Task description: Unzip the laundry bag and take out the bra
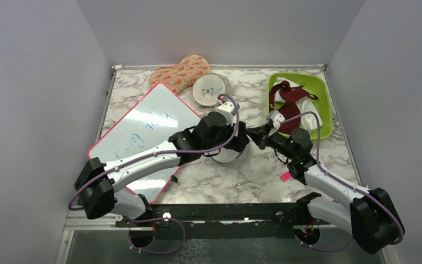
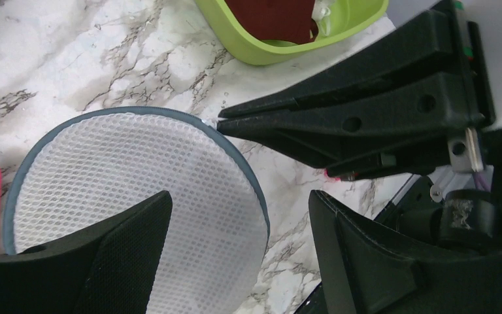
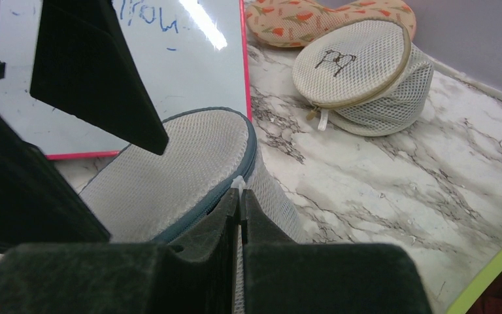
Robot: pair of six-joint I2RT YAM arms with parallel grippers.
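Both arms reached forward from their bases at the near edge of the white-and-grey marbled table (image 1: 225, 181) and met at its centre. A small pink scrap (image 1: 284, 176) lay on the table just beside the right forearm. A red-framed whiteboard with blue scribbles (image 1: 143, 129) lay on the left side under the left arm.

At the centre sat the round white mesh laundry bag with grey-blue rim and zip (image 2: 137, 170), flat face up, just beside the whiteboard's edge. The left gripper (image 2: 238, 196) was poised over it with jaws spread wide and nothing between them. One finger (image 2: 104, 261) stood over the mesh top, the other past the rim over the table. Contact with the mesh could not be determined. The right gripper (image 3: 240, 196) was closed tight at the bag's rim, pinching the small white zip pull tab (image 3: 237, 183). The visible stretch of zip lay closed. The contents did not show through the mesh.

Further back on the right, a lime-green plastic tray (image 1: 302, 77) held a dark red garment with white parts (image 1: 290, 102). At the far edge a beige round mesh pouch with a small black drawing (image 1: 210, 89) sat tilted, just beside an orange patterned fabric pouch (image 1: 178, 74).
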